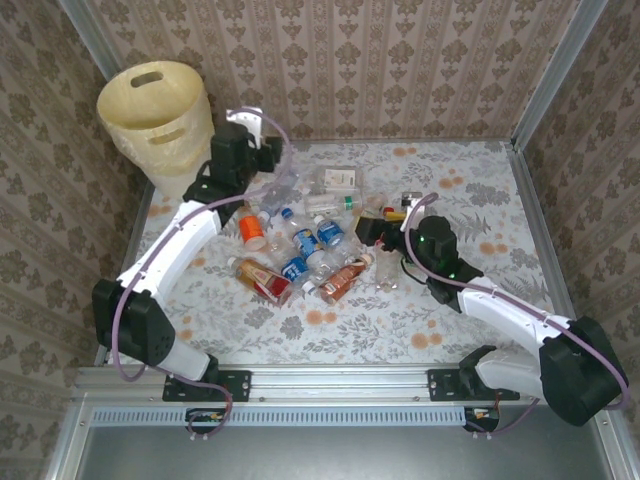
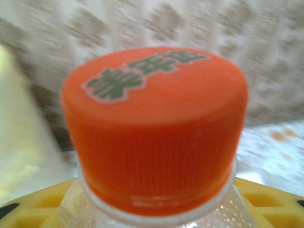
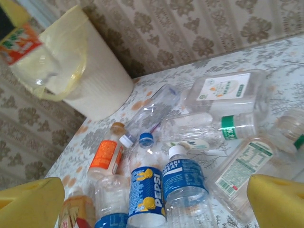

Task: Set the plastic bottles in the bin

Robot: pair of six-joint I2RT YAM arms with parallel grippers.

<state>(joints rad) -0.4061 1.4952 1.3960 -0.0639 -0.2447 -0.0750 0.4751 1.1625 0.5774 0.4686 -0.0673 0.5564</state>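
While near the bin (image 1: 176,140) rim, left gripper (image 1: 267,152) tight on bottle (image 2: 156,128); right gripper (image 3: 153,203) spread.

Robot lab booth posing as a home — wallpaper panels (image 1: 400,60), aluminium posts (image 1: 555,72), floral tablecloth (image 1: 340,335), robot arms (image 1: 170,245) bolted to a rail (image 1: 330,383).

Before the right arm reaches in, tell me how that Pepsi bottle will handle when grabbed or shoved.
The Pepsi bottle looks clear and empty, so it is probably light. It lies on its side with a round body, so a sideways shove would likely roll it into the Pocari Sweat bottle beside it. Its thin plastic may dent under the jaws.
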